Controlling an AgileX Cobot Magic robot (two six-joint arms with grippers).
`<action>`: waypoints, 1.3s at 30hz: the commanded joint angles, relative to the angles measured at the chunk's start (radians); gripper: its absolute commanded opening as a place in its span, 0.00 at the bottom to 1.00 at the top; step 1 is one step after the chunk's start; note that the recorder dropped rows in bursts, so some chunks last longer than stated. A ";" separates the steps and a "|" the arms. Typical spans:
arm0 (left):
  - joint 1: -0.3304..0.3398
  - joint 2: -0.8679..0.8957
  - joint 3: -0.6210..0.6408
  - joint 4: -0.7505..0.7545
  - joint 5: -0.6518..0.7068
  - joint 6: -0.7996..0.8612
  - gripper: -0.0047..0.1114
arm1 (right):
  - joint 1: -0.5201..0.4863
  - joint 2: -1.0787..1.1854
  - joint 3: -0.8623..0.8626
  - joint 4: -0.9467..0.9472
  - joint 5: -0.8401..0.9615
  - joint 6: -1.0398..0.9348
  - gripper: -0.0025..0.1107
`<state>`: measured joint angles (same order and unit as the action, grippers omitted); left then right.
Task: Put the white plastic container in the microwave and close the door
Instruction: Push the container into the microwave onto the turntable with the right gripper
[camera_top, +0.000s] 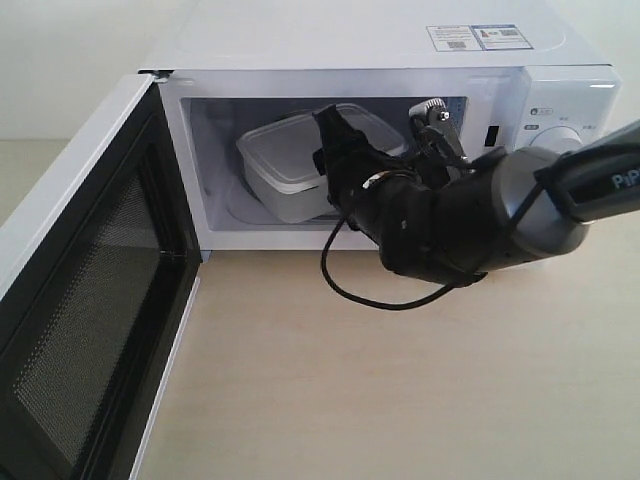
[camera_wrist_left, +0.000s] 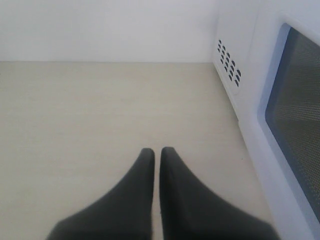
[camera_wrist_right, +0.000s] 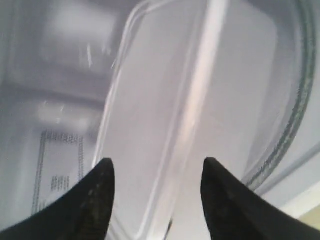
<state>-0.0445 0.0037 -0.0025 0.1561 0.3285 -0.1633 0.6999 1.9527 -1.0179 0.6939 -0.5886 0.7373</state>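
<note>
We have the white plastic container (camera_top: 285, 160) inside the microwave (camera_top: 400, 50), right tool (camera_wrist_right: 157, 167) half open (left tool (camera_wrist_left: 156, 151) closed), so next we should back out and shut the door (camera_top: 80, 300) at lower left.

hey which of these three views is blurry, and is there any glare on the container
Right wrist view: soft and hazy, the white plastic container blurred up close, with a bright streak along its lid edge. Exterior view: sharp, evenly lit. Left wrist view: clear, the left gripper slightly soft.
</note>
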 joint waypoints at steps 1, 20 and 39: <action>0.003 -0.004 0.002 -0.003 -0.013 -0.004 0.08 | -0.004 -0.098 0.142 -0.134 -0.019 -0.036 0.47; 0.003 -0.004 0.002 -0.003 -0.013 -0.004 0.08 | -0.004 0.121 0.030 -0.385 -0.147 -0.737 0.03; 0.003 -0.004 0.002 -0.003 -0.013 -0.004 0.08 | -0.030 0.210 -0.140 -0.367 -0.029 -0.756 0.03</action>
<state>-0.0445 0.0037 -0.0025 0.1561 0.3285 -0.1633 0.6761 2.1651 -1.1540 0.3243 -0.6472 -0.0150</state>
